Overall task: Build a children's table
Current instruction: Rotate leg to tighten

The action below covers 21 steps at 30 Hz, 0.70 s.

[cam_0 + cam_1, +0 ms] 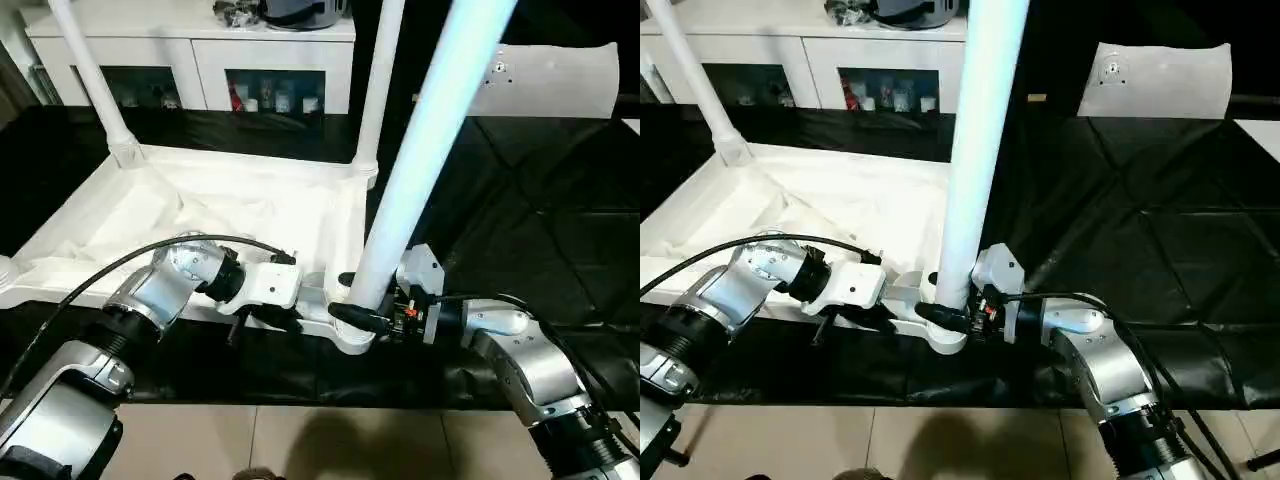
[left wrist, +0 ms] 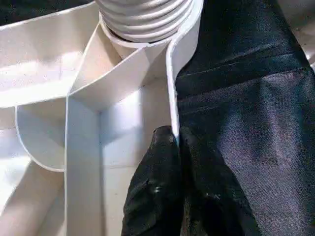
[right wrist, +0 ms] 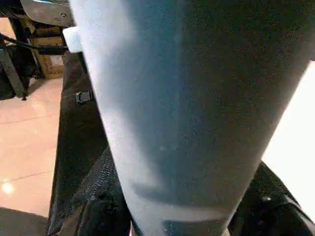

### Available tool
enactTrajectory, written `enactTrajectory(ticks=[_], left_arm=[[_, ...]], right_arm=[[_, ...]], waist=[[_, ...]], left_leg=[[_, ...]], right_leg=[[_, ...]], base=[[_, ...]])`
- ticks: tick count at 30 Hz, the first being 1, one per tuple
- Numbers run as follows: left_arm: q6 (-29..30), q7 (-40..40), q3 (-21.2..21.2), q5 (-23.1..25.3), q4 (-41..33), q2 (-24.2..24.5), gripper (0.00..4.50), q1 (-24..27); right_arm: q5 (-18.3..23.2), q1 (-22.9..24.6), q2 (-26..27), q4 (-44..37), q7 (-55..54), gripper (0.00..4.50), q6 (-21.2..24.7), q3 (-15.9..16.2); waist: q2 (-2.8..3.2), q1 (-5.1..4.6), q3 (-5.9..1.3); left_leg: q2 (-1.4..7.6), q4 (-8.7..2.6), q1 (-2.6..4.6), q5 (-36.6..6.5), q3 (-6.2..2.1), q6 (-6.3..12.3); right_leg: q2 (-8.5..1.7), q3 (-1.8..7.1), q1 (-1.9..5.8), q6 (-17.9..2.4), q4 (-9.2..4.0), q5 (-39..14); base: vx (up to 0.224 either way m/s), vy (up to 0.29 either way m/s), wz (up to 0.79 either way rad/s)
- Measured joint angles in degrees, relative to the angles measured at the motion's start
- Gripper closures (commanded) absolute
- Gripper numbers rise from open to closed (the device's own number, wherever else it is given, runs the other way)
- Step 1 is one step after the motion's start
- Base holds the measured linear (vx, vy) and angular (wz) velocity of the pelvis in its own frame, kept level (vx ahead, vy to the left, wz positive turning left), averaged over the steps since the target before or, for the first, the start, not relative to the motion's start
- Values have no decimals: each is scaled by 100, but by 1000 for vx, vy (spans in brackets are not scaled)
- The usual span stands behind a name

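The white tabletop [image 1: 200, 215] lay upside down on the black-covered bench [image 1: 560, 210], its ribbed underside facing up. Two legs stood upright in the far corner sockets, one at the far left [image 1: 95, 75] and one at the far right [image 1: 378, 80].

The left arm reached in from the lower left, forearm low and angled toward the near right corner of the tabletop, wrist turned so the left hand [image 2: 177, 142] pointed slantwise down along the near edge. Its two black fingers [image 2: 155, 187] were pinched shut on the thin raised rim [image 2: 172, 98], one finger on each side of it, just beside the ribbed corner socket.

The right arm came in from the lower right, elbow bent, forearm low over the bench edge. The right hand [image 1: 372, 312] was about half open and closed around the base of a third leg [image 1: 430, 140], which rose steeply from the near right corner socket [image 1: 350, 335], leaning toward the upper right.
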Motion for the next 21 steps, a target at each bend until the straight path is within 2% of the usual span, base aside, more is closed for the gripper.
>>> enactTrajectory(ticks=[2, 6, 7, 11, 13, 15, 17, 19, 21], left_arm=[[-27, 8, 7, 0, 80, 2, 450, -1], [121, 109, 59, 3, 66, 19, 450, 40], [201, 178, 97, 4, 34, 27, 450, 76], [875, 682, 379, 3, -410, 38, 450, 406], [1005, 746, 398, 3, -487, 35, 450, 425], [1281, 896, 515, 0, -727, 10, 450, 575], [1842, 1173, 692, 5, -1165, -104, 450, 813], [2448, 1572, 873, 22, -1605, -358, 450, 1036], [2844, 1942, 964, 30, -1852, -626, 450, 1125]], right_arm=[[-21, -27, 80, 65, -40, 261, 0, -1], [-72, -52, 327, 224, -348, 261, -5, -21], [-78, -68, 391, 250, -458, 261, -16, -47], [-184, -87, 730, 443, -1160, 261, -121, -174], [-200, -94, 756, 450, -1284, 261, -144, -175], [-212, -97, 836, 462, -1482, 261, -147, -219], [-291, -138, 998, 547, -1804, 261, -140, -355], [-368, -335, 1190, 790, -2255, 261, -118, -516], [-439, -544, 1274, 1023, -2669, 261, -96, -661]], waist=[[2, -7, -24], [1, -24, -28], [1, -31, -27], [32, -142, -11], [45, -167, 0], [54, -209, 11], [50, -275, 10], [50, -352, 10], [23, -432, 3]], left_leg=[[2, -5, 3, 3, 0, -5], [7, -12, 15, 7, 0, -12], [7, -13, 36, 7, 0, -12], [7, -27, 50, 14, 2, -25], [7, -27, 45, 14, 2, -25], [6, -28, 36, 14, 2, -25], [6, -29, 24, 15, 9, -25], [6, -28, -10, 19, 26, -30], [6, -27, -29, 15, 36, -24]], right_leg=[[0, -1, 2, 3, 1, -3], [1, -4, 0, 16, 4, -10], [1, -4, -1, 25, 4, -15], [1, -3, 4, 28, 1, -17], [1, -3, 3, 33, -4, -20], [1, -2, -3, 33, -10, -20], [1, 1, -10, 30, -17, -18], [-1, 11, -25, 18, -15, -11], [-5, 11, -52, -8, -22, 5]], base=[[0, 0, 0], [0, 0, 0], [0, 0, 0], [0, 0, 0], [0, 0, 0], [0, 0, 0], [0, 0, 0], [0, 0, 0], [0, 0, 0]])
